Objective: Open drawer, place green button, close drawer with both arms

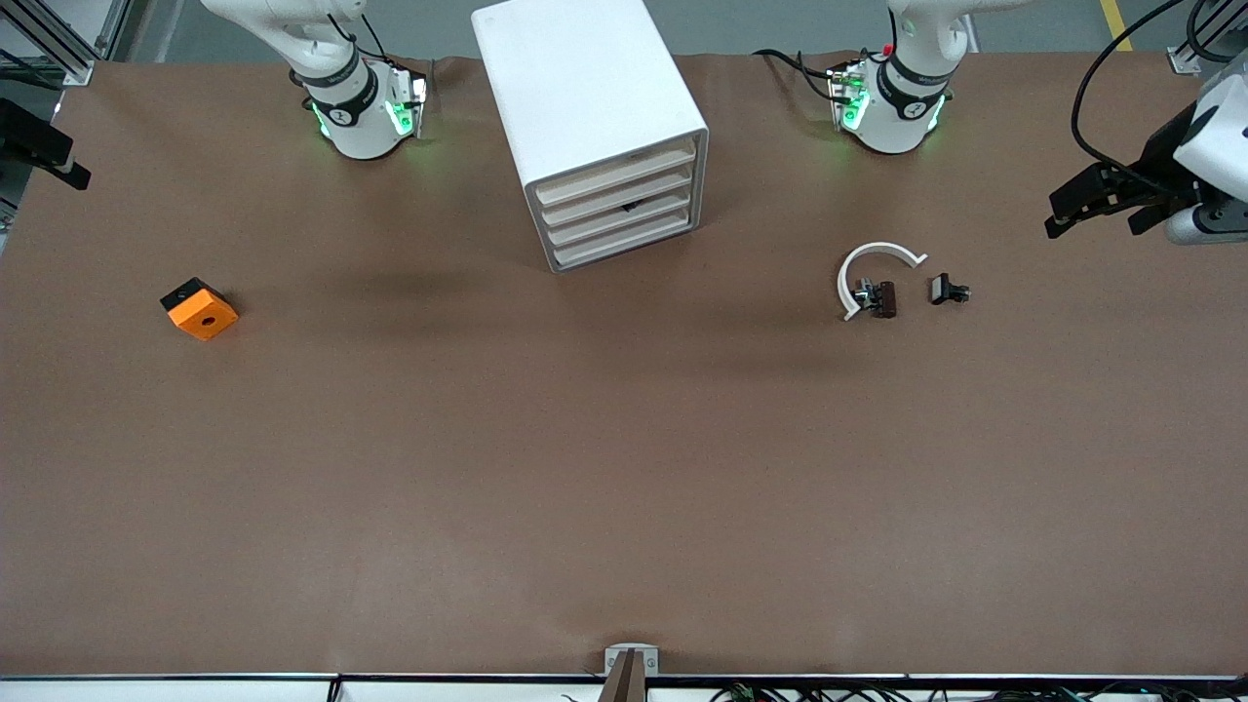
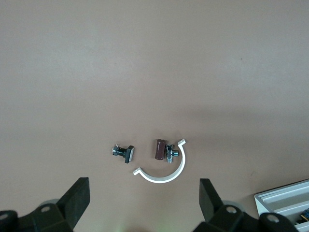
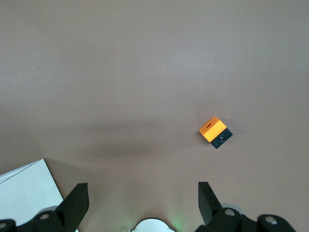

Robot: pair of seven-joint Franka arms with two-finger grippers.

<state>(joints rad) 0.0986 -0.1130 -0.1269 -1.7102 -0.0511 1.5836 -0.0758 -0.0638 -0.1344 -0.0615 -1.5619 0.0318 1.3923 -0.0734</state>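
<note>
The white cabinet (image 1: 585,107) stands between the two arm bases. Its four cream-fronted drawers (image 1: 620,191) all sit pushed in. A small dark spot (image 1: 632,207) shows at the drawer fronts; I cannot tell what it is. The green-capped button is not in view. My left gripper (image 1: 1097,200) hangs open and empty high over the left arm's end of the table; its wrist view shows it (image 2: 144,200) spread wide. My right gripper (image 1: 44,156) hangs at the right arm's end, also open and empty (image 3: 142,203).
Black clip pieces (image 1: 877,297) with a white curved band (image 1: 873,263) lie toward the left arm's end, also in the left wrist view (image 2: 161,162). An orange block with a hole (image 1: 200,309) lies toward the right arm's end, also in the right wrist view (image 3: 215,132).
</note>
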